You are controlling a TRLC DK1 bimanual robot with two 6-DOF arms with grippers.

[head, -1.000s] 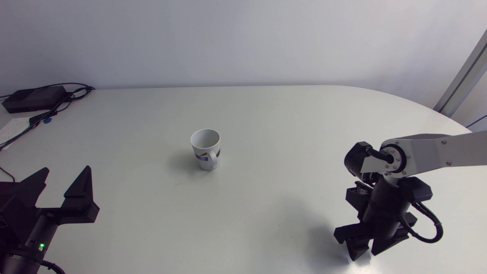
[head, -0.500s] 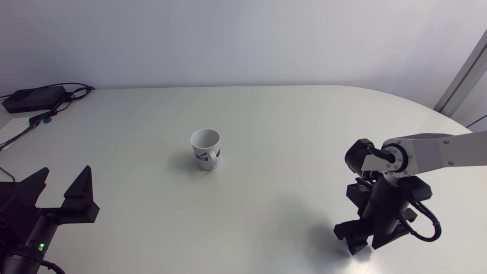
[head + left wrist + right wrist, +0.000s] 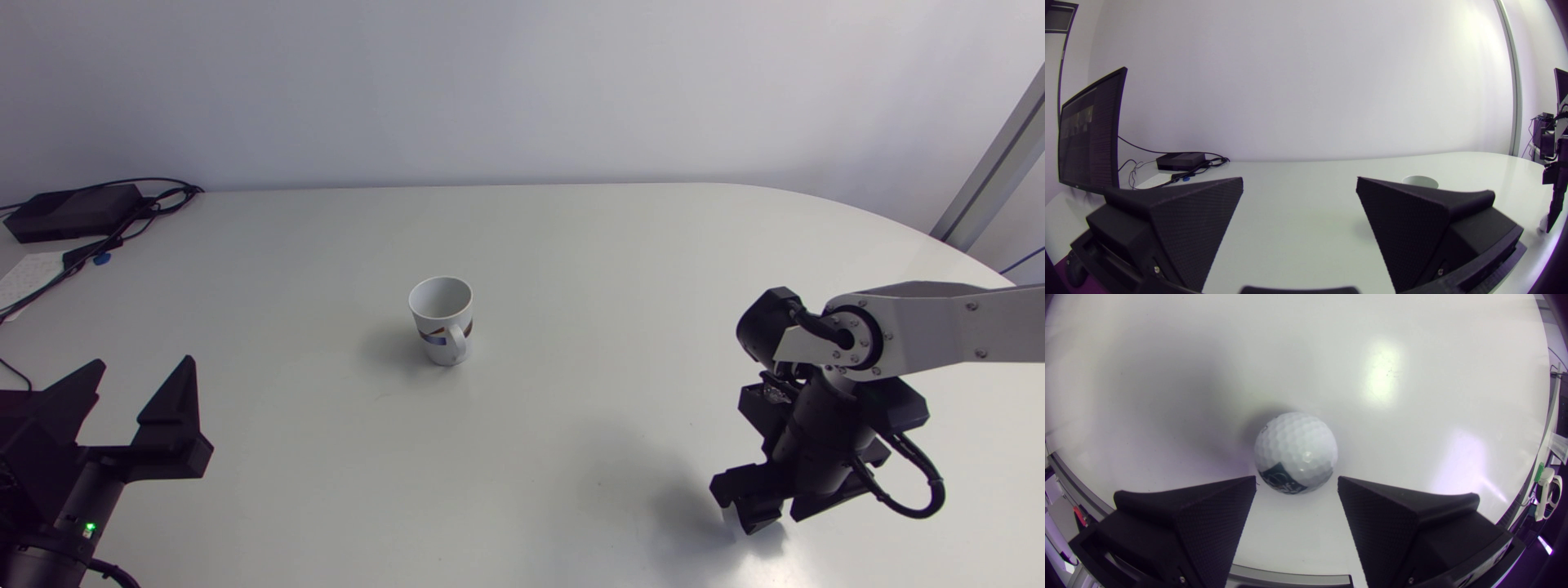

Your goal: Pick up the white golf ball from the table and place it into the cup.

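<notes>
The white golf ball (image 3: 1295,451) with a dark print lies on the table just ahead of my right gripper (image 3: 1296,482), level with the gap between the fingertips. The fingers stand open on either side and touch nothing. In the head view the right gripper (image 3: 767,523) points straight down near the table's front right and hides the ball. The white cup (image 3: 442,318), handle toward the front, stands upright mid-table, far to the left of that gripper. My left gripper (image 3: 143,363) rests open at the front left; the cup's rim (image 3: 1420,181) shows beyond its finger.
A black box with cables (image 3: 73,211) and a sheet of paper (image 3: 24,273) lie at the back left corner. The table's front edge (image 3: 1290,575) runs close behind the right gripper's fingers.
My right gripper has shifted slightly away from the table's front edge, and its fingers have spread a little. The left arm and the cup have not moved.
</notes>
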